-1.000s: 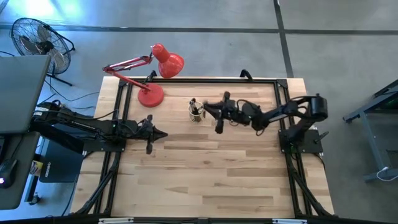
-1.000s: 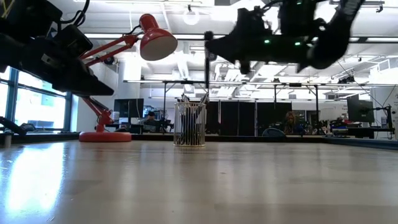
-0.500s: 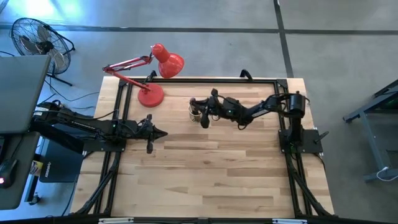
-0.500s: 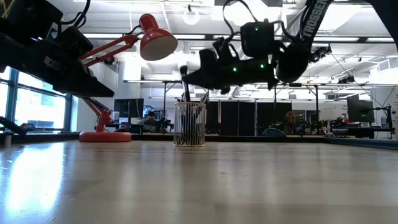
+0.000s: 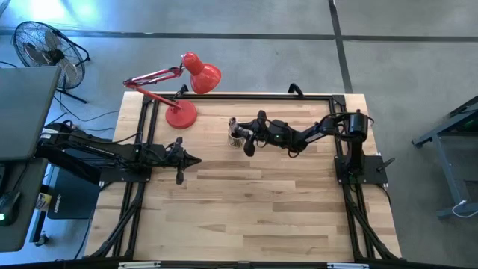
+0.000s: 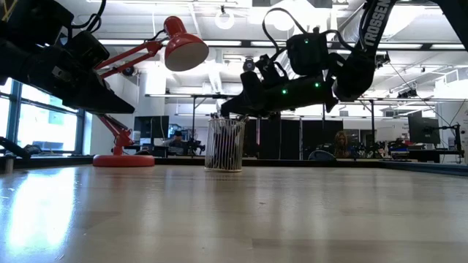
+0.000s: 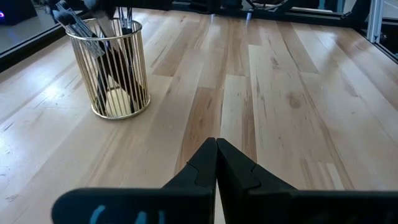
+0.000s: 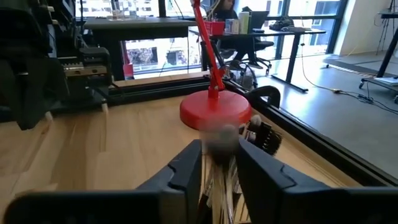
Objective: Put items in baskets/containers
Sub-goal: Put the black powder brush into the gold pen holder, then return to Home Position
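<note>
The right gripper [image 5: 240, 136] hangs over the wire cup [image 7: 112, 68] near the table's far edge, fingers parted around a blurred brush [image 8: 219, 140], probably to drop it in. The left gripper [image 7: 216, 163] waits clenched near the left edge.

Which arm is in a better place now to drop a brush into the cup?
The right. Its pincer hangs directly over the cup, open around a blurred brush. The left pincer waits shut, off to the side, holding nothing.

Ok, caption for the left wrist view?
Left gripper shut, hovering over the table; gold wire cup of brushes stands beyond.
</note>
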